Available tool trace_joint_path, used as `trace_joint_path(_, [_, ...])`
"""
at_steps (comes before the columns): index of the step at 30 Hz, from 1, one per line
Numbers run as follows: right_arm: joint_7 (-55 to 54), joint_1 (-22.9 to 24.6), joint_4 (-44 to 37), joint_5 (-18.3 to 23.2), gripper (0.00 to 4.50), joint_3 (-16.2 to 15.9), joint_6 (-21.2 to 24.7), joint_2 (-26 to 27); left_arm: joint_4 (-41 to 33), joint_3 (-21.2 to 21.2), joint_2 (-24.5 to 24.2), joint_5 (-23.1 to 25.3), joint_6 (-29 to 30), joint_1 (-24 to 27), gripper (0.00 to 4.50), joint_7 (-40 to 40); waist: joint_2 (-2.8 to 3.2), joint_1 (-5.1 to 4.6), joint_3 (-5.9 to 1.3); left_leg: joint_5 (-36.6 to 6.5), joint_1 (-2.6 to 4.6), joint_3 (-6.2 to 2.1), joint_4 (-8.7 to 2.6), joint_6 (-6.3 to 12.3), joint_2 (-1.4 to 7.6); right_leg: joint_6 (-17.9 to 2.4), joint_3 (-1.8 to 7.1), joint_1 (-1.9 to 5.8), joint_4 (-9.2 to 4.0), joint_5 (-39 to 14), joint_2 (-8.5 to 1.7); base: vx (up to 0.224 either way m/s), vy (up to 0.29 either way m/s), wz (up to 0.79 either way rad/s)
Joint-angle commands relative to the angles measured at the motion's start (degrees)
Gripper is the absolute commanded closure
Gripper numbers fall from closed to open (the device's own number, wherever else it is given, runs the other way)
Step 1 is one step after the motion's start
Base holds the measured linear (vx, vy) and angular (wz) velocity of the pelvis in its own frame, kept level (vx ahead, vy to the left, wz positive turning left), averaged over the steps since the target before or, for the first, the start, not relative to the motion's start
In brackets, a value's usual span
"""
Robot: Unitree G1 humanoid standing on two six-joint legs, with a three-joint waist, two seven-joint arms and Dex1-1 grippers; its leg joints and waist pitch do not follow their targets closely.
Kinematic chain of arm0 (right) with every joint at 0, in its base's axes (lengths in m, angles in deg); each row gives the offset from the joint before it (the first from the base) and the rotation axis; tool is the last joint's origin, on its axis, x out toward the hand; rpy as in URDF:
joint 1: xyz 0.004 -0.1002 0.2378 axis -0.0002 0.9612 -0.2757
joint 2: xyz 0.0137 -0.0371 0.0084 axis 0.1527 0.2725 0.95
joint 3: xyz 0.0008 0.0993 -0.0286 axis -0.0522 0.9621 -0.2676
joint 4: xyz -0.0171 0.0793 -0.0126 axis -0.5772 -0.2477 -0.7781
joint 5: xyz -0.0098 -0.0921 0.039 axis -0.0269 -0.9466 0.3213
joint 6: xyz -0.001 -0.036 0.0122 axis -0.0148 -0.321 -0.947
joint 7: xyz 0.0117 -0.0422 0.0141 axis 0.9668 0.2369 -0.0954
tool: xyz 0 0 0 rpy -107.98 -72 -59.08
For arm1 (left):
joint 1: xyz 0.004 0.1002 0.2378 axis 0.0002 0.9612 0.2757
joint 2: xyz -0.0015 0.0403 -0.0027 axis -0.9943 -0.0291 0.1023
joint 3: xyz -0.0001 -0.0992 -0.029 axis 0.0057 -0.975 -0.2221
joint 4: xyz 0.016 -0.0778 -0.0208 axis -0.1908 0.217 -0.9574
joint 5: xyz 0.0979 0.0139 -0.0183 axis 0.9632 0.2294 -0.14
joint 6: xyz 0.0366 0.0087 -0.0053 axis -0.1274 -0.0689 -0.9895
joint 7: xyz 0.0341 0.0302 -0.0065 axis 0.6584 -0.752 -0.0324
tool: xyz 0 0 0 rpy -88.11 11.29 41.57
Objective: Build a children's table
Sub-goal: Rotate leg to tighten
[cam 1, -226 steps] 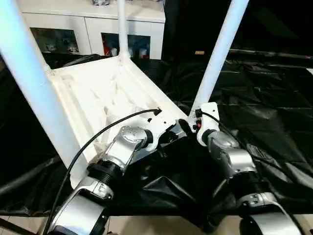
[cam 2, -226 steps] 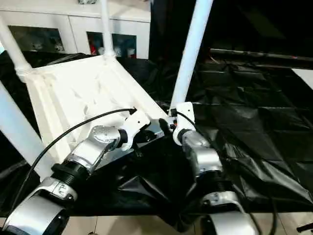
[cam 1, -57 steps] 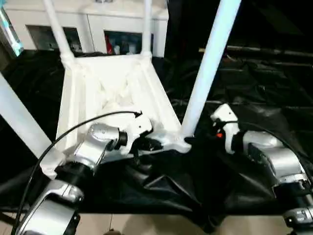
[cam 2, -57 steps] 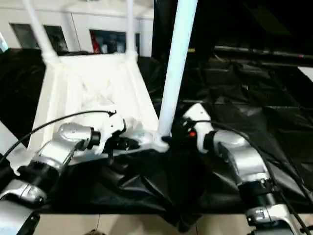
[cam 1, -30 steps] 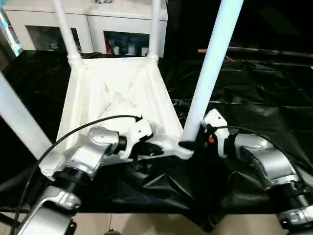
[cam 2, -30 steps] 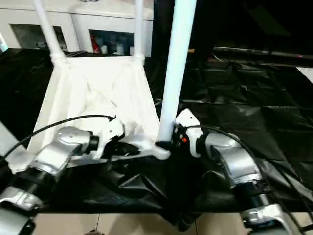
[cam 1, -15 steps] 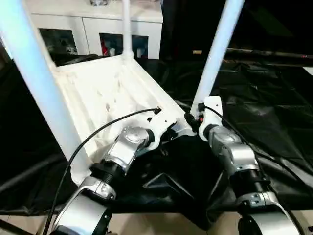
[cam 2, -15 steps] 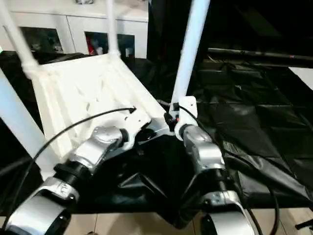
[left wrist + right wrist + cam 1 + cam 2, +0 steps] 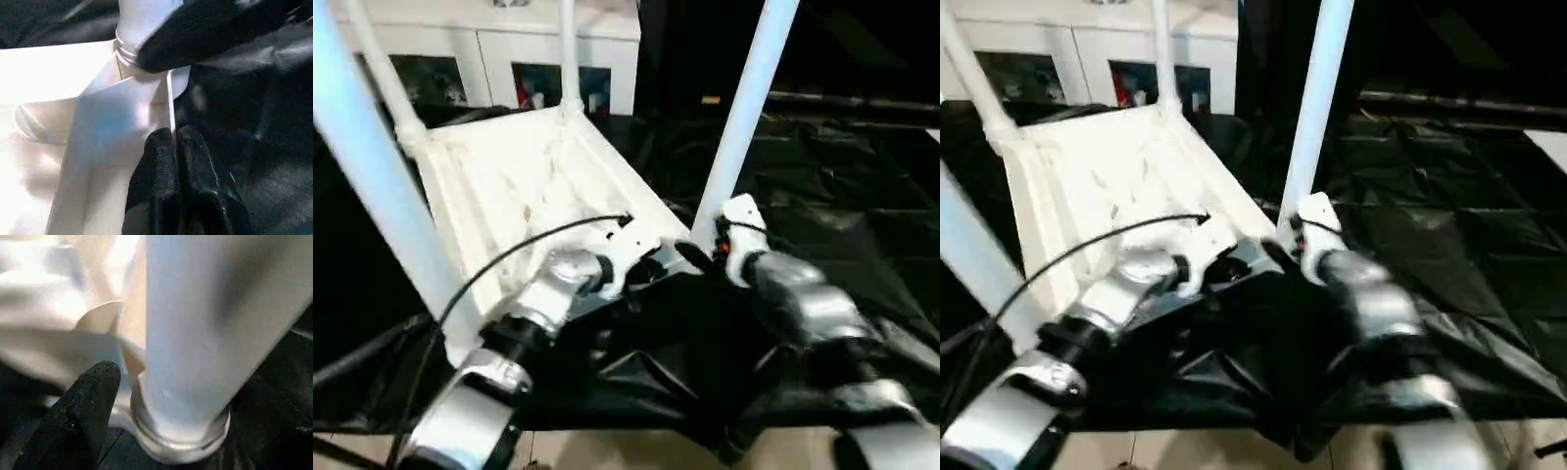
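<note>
The children's table lies upside down on the black sheeting, its ribbed white tabletop point(image 9: 509, 186) facing up with white legs standing in the corner sockets. My left gripper point(image 9: 646, 266) is at the near edge, shut on the tabletop's thin rim point(image 9: 170, 105). My right gripper point(image 9: 700, 255) sits at the foot of the near right leg point(image 9: 744, 108). In the right wrist view that leg point(image 9: 195, 333) rises from its socket collar, and one black finger point(image 9: 90, 396) stands beside it with a gap. The other finger is hidden behind the leg.
Crinkled black sheeting point(image 9: 842, 176) covers the big table to the right and front. A white cabinet point(image 9: 489, 59) stands behind. The table's front edge and pale floor point(image 9: 607, 450) lie just below my arms. A black cable point(image 9: 509, 257) arcs over my left forearm.
My right forearm has swung out to the right and is blurred, and its finger has come off the leg's foot. The left gripper keeps its hold on the rim.
</note>
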Motion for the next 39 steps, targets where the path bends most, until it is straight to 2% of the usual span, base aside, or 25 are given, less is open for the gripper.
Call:
trace_joint_path(1, [9.9, 2.3, -5.4, 2.2, 0.51, -3.0, 0.8, -3.7, -3.0, 0.7, -1.8, -2.3, -2.4, 1.6, 4.5, 7.2, -0.17, 0.37, -3.62, -12.4, 0.38, 0.7, -3.08, 2.83, 0.0, -12.9, 1.18, 3.22, -3.33, -5.3, -1.56, 0.0, 0.0, 0.0])
trace_joint_path(2, [12.8, 3.2, -7.0, 2.8, 0.43, -3.7, 0.8, -5.4, -4.2, 1.0, -2.9, -3.2, -3.0, 2.3, 4.5, 10.3, -0.21, 0.6, -3.57, -12.5, 0.43, 0.62, -3.12, 3.04, 0.09, -12.8, 1.13, 3.38, -3.33, -5.5, -1.57, 0.0, 0.0, 0.0])
trace_joint_path(3, [15.9, 4.2, -8.9, 3.6, 0.19, -4.5, 1.3, -7.3, -6.1, 1.2, -4.1, -4.5, -2.7, 3.2, 4.5, 13.7, -0.23, 0.75, -3.48, -12.5, 0.47, 0.78, -3.08, 3.6, 0.28, -13.3, 1.32, 3.21, -3.28, -5.2, -1.7, 0.0, 0.0, 0.0])
trace_joint_path(4, [15.9, 4.2, -8.9, 3.6, 0.19, -4.5, 1.3, -7.3, -6.1, 1.2, -4.1, -4.5, -2.7, 3.2, 4.5, 13.7, -0.06, 0.98, -3.51, -12.9, 0.57, 0.79, -3.12, 3.55, 0.3, -13.5, 1.29, 3.13, -3.25, -5.8, -1.7, 0.0, 0.0, 0.0])
trace_joint_path(5, [18.4, 4.9, -10.3, 4.2, 0.19, -5.1, 1.1, -8.8, -7.4, 1.4, -5.0, -5.3, -2.1, 3.8, 4.5, 15.9, -0.05, 0.83, -3.4, -13.6, 0.57, 0.84, -3.18, 3.39, 0.29, -13.5, 1.29, 2.94, -3.32, -6.7, -1.64, 0.0, 0.0, 0.0])
trace_joint_path(6, [20.5, 5.4, -11.4, 4.7, 0.19, -5.5, 1.0, -9.9, -8.1, 1.6, -5.8, -5.6, -1.9, 4.2, 4.5, 17.2, 0.01, 0.86, -3.27, -15.4, 0.71, 0.8, -3.31, 2.56, 0.38, -13.2, 1.23, 2.79, -3.53, -9.9, -1.66, 0.0, 0.0, 0.0])
trace_joint_path(8, [23.4, 6.0, -13.0, 5.7, 0.19, -5.4, 1.1, -11.3, -9.0, 2.1, -7.3, -6.0, -1.6, 5.0, 4.5, 19.7, 0.08, 0.94, -3.18, -16.5, 0.76, 0.76, -3.41, 2.11, 0.5, -12.9, 1.28, 2.7, -3.65, -11.8, -1.77, 0.0, 0.0, 0.0])
trace_joint_path(12, [25.0, 6.0, -13.6, 5.9, 0.19, -5.2, 1.4, -12.1, -9.3, 2.0, -8.5, -6.2, -1.9, 5.7, 4.5, 20.8, 0.1, 1.01, -3.18, -17.0, 0.8, 0.78, -3.46, 1.14, 0.44, -12.3, 1.34, 2.54, -3.68, -12.8, -1.67, 0.0, 0.0, 0.0])
trace_joint_path(13, [25.0, 6.0, -13.6, 5.9, 0.34, -5.2, 1.4, -12.1, -9.3, 1.9, -8.5, -6.2, -1.9, 5.7, 4.5, 20.8, 0.07, 1.0, -3.21, -16.8, 0.73, 0.74, -3.46, 1.02, 0.41, -12.1, 1.32, 2.6, -3.64, -12.8, -1.69, 0.0, 0.0, 0.0])
trace_joint_path(14, [25.4, 6.0, -13.7, 6.1, 0.45, -5.3, 1.5, -12.5, -9.7, 1.8, -8.9, -6.3, -1.7, 6.0, 4.5, 21.1, -0.22, 0.97, -3.26, -16.5, 0.67, 0.77, -3.41, 1.09, 0.38, -12.0, 1.32, 2.65, -3.64, -12.6, -1.71, 0.0, 0.0, 0.0])
trace_joint_path(16, [25.9, 5.9, -13.4, 5.9, 0.45, -5.7, 1.5, -12.7, -10.1, 1.6, -9.2, -6.4, -1.4, 6.3, 4.5, 21.4, -0.08, 1.02, -3.33, -15.5, 0.69, 0.73, -3.35, 1.26, 0.42, -12.1, 1.32, 2.68, -3.48, -11.7, -1.76, 0.0, 0.0, 0.0])
trace_joint_path(17, [26.1, 5.9, -13.3, 5.8, 0.45, -5.9, 1.5, -12.8, -10.3, 1.5, -9.3, -6.4, -1.4, 6.4, 4.5, 21.6, -0.2, 1.03, -3.38, -14.4, 0.64, 0.79, -3.25, 1.49, 0.39, -12.4, 1.3, 2.72, -3.31, -10.4, -1.7, 0.0, 0.0, 0.0])
trace_joint_path(19, [26.5, 6.1, -13.4, 5.6, 0.8, -6.2, 1.5, -12.9, -10.7, 1.4, -9.5, -6.5, -1.1, 6.6, 4.5, 21.5, -0.3, 0.99, -3.39, -13.8, 0.6, 0.86, -3.19, 1.7, 0.34, -12.6, 1.29, 2.75, -3.28, -9.7, -1.66, 0.0, 0.0, 0.0])
trace_joint_path(22, [26.7, 6.2, -13.5, 5.6, 0.87, -6.2, 1.7, -12.8, -10.8, 1.4, -9.6, -6.6, -1.0, 6.7, 4.5, 21.4, -0.22, 1.01, -3.39, -13.6, 0.63, 0.86, -3.17, 1.87, 0.33, -12.6, 1.28, 2.76, -3.28, -10.0, -1.68, 0.0, 0.0, 0.0])
trace_joint_path(24, [26.7, 6.0, -13.3, 5.4, 1.04, -6.2, 1.8, -12.5, -10.8, 1.4, -9.7, -6.7, -1.0, 6.7, 4.5, 21.4, -0.13, 1.04, -3.37, -14.0, 0.66, 0.85, -3.18, 1.68, 0.34, -12.5, 1.28, 2.73, -3.34, -10.5, -1.66, 0.0, 0.0, 0.0])
trace_joint_path(25, [26.6, 5.9, -13.2, 5.3, 1.28, -6.2, 1.7, -12.4, -10.8, 1.5, -9.8, -6.6, -1.0, 6.7, 4.5, 21.4, -0.03, 1.04, -3.38, -14.0, 0.66, 0.83, -3.19, 1.6, 0.34, -12.5, 1.3, 2.73, -3.31, -10.5, -1.69, 0.0, 0.0, 0.0])
trace_joint_path(30, [26.3, 5.8, -12.8, 5.0, 1.5, -6.4, 1.4, -12.3, -10.8, 1.4, -9.8, -6.5, -0.8, 6.6, 4.5, 21.2, -0.13, 1.03, -3.45, -13.6, 0.63, 0.84, -3.13, 1.49, 0.29, -12.6, 1.29, 2.82, -3.21, -9.7, -1.64, 0.0, 0.0, 0.0])
trace_joint_path(39, [25.3, 6.6, -12.6, 4.4, 2.38, -6.6, 1.2, -11.8, -10.6, 1.3, -10.0, -6.3, -0.8, 6.6, 4.5, 20.8, 0.02, 1.07, -3.49, -13.4, 0.72, 0.85, -3.06, 1.6, 0.27, -13.1, 1.25, 2.85, -3.1, -8.8, -1.58, 0.0, 0.0, 0.0])
